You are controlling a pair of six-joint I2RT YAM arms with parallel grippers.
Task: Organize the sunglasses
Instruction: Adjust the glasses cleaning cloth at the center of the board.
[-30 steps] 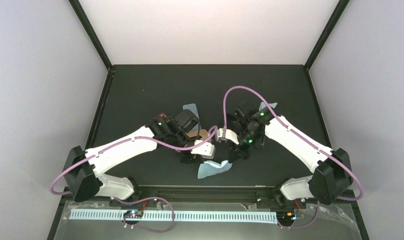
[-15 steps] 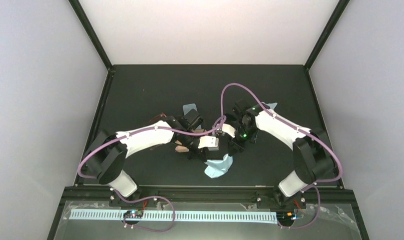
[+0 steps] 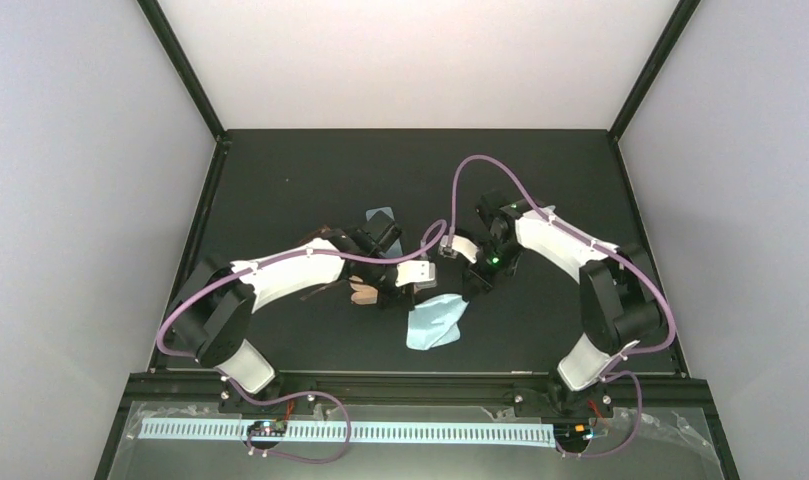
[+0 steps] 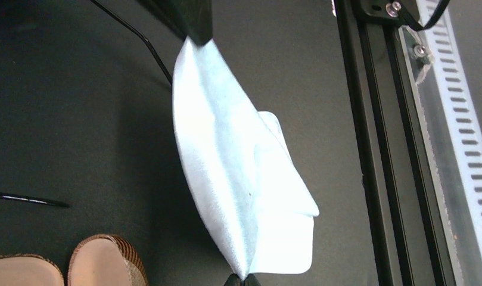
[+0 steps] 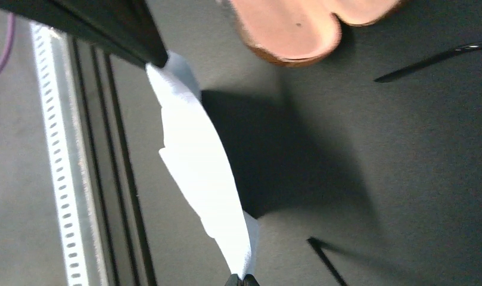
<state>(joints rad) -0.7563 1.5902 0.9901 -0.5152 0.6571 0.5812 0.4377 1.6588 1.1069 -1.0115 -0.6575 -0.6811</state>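
At the near centre of the table (image 3: 280, 180), both grippers are engaged. The left gripper (image 4: 241, 280) and the right gripper (image 5: 241, 280) are each clamped on opposite corners of one light blue cloth (image 4: 238, 179), which hangs stretched between them, clear of the surface.

The reddish-brown sunglasses (image 3: 362, 293) lie flat just left of that cloth, beside the left wrist. Their lenses sit one behind the other on a front-back axis, and the left arm is the nearer. A thin side arm (image 4: 24, 199) lies close by the lenses; its pair cannot be determined. The black pair is not identified.

Judgement: neither gripper can take the sunglasses until the cloth is released. The surface is flat, dark and matte. The rail (image 4: 369, 149) runs close on the near side, and a second cloth (image 3: 382, 217) lies far off, beyond the grippers.
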